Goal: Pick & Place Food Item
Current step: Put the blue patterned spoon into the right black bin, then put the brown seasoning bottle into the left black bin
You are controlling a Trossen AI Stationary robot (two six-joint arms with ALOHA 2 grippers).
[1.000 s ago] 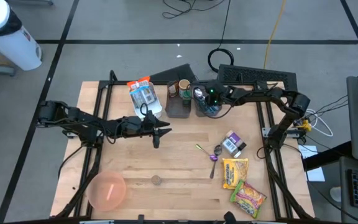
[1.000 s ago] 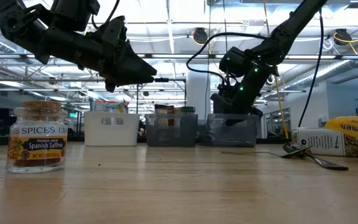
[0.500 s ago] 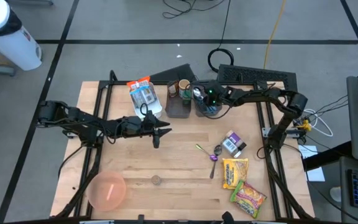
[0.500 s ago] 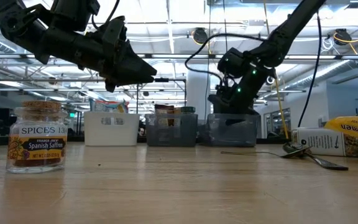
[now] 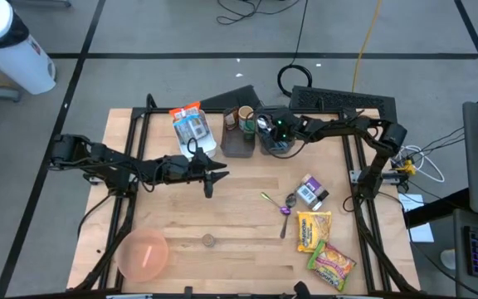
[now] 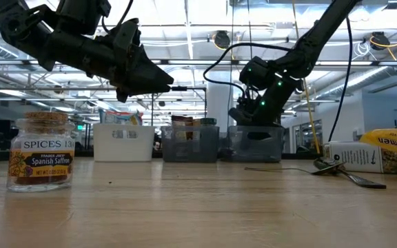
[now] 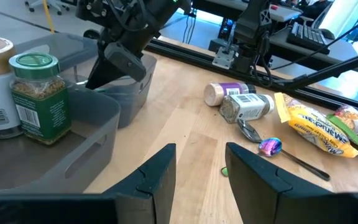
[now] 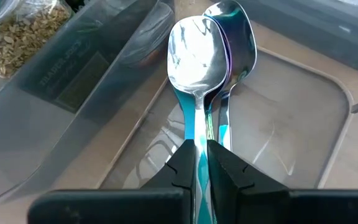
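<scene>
The right claw (image 8: 202, 163) is clamped on the handle of a polished, iridescent metal spoon (image 8: 193, 50) over a clear, round-cornered plastic bin (image 8: 303, 130). The left claw (image 7: 201, 171) is spread, above the pale wooden worktop (image 5: 239, 216).

Even overhead lighting, soft shadows.
Ceiling lights glare in the low view; spoons (image 8: 199, 53) mirror bright highlights.

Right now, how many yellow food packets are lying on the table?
2. One yellow packet lies on the right side of the table. The second packet lies right beside it, closer to the table's corner. None seem hidden.
</scene>
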